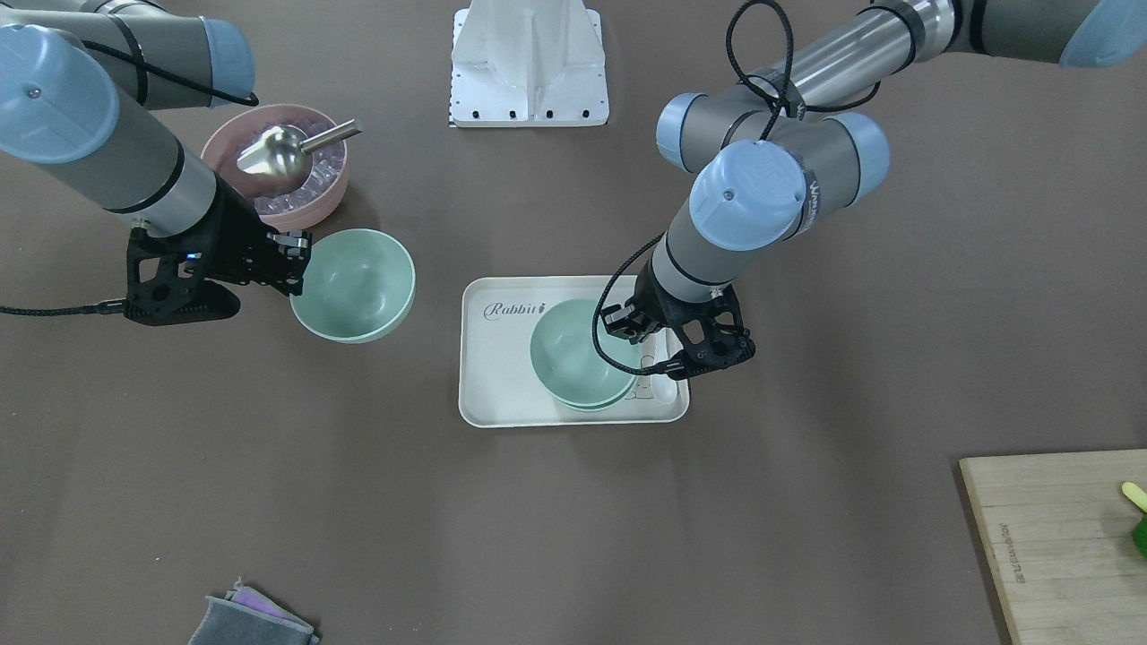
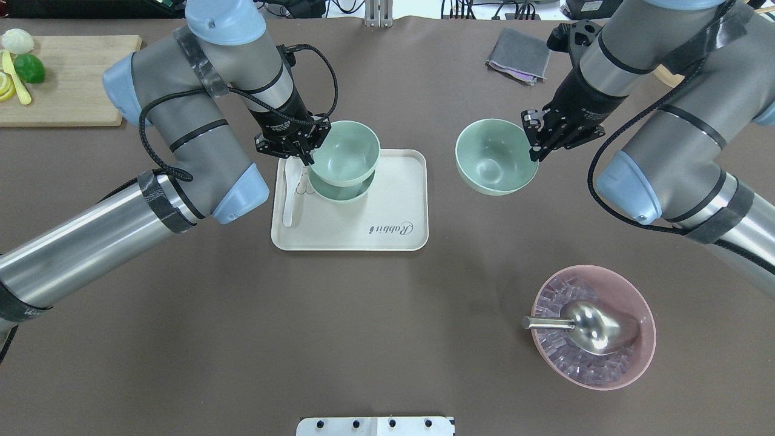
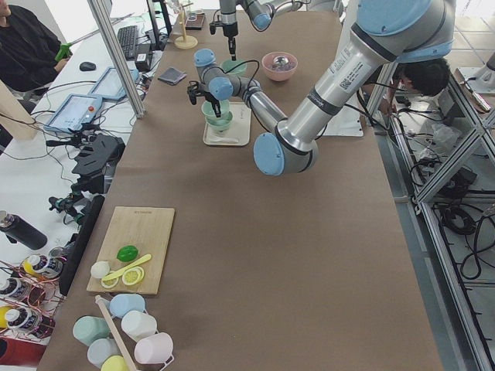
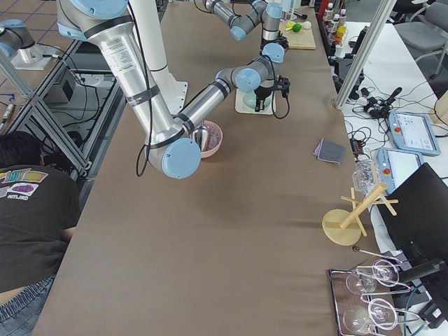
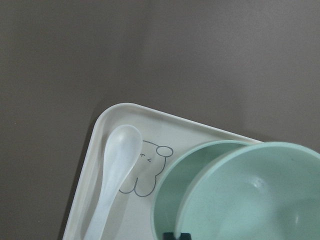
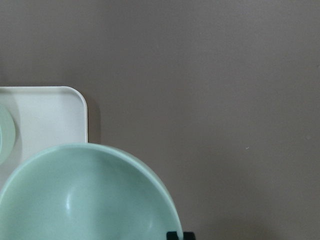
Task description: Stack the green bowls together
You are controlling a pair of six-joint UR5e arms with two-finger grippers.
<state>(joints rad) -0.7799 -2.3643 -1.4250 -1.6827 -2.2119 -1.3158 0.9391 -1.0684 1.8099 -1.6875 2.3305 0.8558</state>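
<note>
Nearest the robot, the pink bowl (image 2: 649, 315) of ice with its metal scoop (image 2: 596, 327) stands well apart from the work and is unlikely to be hit. On the tray (image 2: 387, 206), the left hand (image 2: 304, 151) pinches one green bowl (image 2: 345, 148) by its rim, just over a second green bowl (image 2: 338, 192) that sits on the tray. The upper one looks off-centre. If dropped like that, it could catch the lower rim, sit crooked or push it toward the white spoon (image 2: 292, 194) beside it.

Past the tray's edge, the right hand (image 2: 536, 142) clamps the rim of the third green bowl (image 2: 493, 158), which is tilted above the worktop (image 2: 181, 315). A thin rim grip may let it swing or slip while it travels. Both arms meeting at one stack could also collide.

The tray reads "Rabbit" (image 2: 392, 229). Print on the cutting board's (image 1: 1057, 537) edge is too small to read.
</note>
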